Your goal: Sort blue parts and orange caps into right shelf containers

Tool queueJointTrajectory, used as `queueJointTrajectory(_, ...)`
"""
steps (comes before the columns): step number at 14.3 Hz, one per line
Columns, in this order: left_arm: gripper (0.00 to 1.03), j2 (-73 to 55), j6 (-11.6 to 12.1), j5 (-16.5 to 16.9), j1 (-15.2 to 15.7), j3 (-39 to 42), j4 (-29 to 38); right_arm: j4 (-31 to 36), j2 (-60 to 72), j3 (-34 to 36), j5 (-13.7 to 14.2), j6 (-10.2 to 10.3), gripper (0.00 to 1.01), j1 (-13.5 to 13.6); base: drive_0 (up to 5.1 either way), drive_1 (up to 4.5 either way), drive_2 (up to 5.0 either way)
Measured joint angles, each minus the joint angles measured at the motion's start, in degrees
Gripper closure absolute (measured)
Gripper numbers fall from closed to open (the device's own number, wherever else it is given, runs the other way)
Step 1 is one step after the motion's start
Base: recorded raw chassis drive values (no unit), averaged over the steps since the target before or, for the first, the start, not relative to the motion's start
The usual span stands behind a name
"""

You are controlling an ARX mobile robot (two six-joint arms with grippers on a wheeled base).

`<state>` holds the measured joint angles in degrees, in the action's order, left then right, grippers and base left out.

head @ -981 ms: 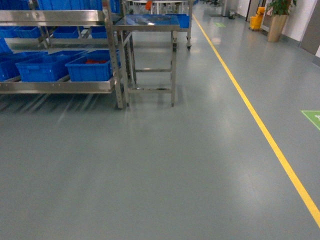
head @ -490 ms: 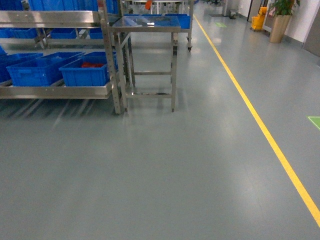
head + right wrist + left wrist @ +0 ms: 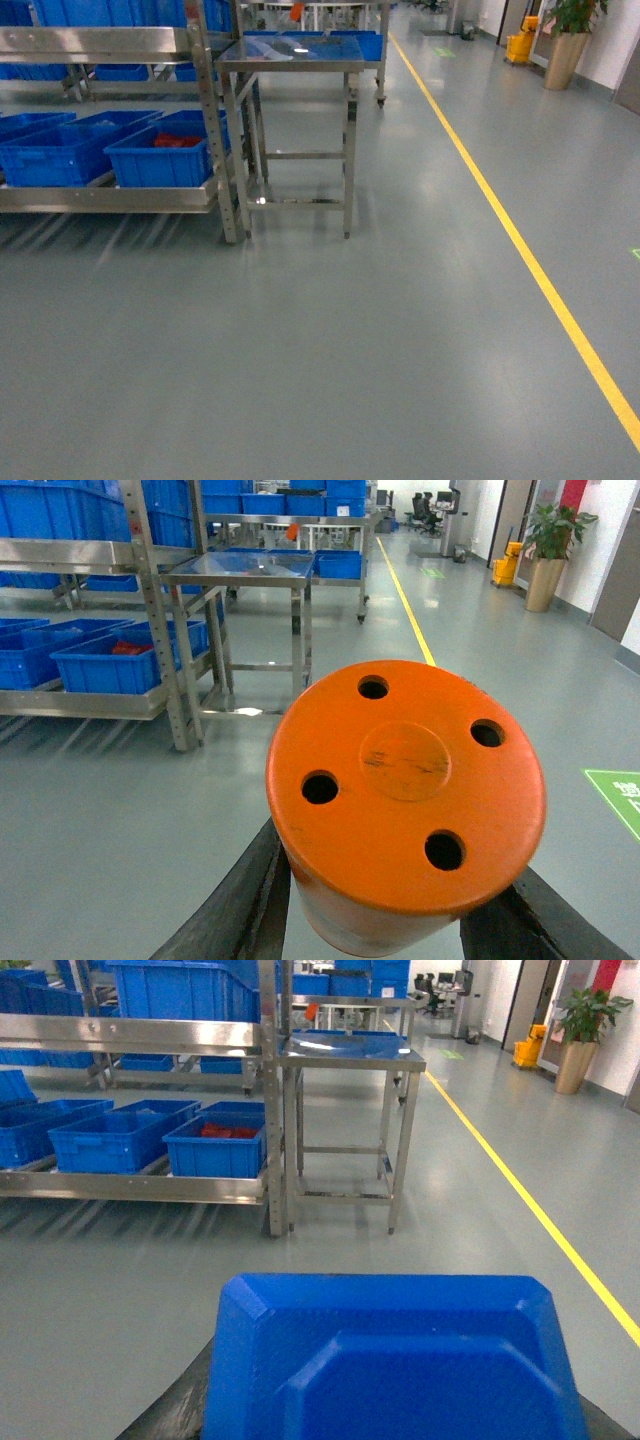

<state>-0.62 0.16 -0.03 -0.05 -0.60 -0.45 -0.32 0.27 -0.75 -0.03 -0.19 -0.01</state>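
Head view showed neither arm, only grey floor [image 3: 330,350], steel shelf [image 3: 110,195] at left with blue crates [image 3: 160,160], steel counter [image 3: 295,55] at shelf's right end, yellow line [image 3: 520,250] running along floor at right. Left wrist view: blue part [image 3: 395,1360] filled lower frame, jaws closed on its sides. Right wrist view: orange cap [image 3: 405,800], four holes in end face, clamped between dark jaws. Crates well apart from both. Open floor between robot and shelf edge.
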Motion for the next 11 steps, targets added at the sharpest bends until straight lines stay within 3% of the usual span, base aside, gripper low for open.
queueJointTrajectory(11, 0.60, 0.00, 0.00, -0.04, 0.00, 0.00, 0.07, 0.04, 0.02, 0.00, 0.00, 0.00, 0.60, 0.00, 0.1, 4.39, -4.3)
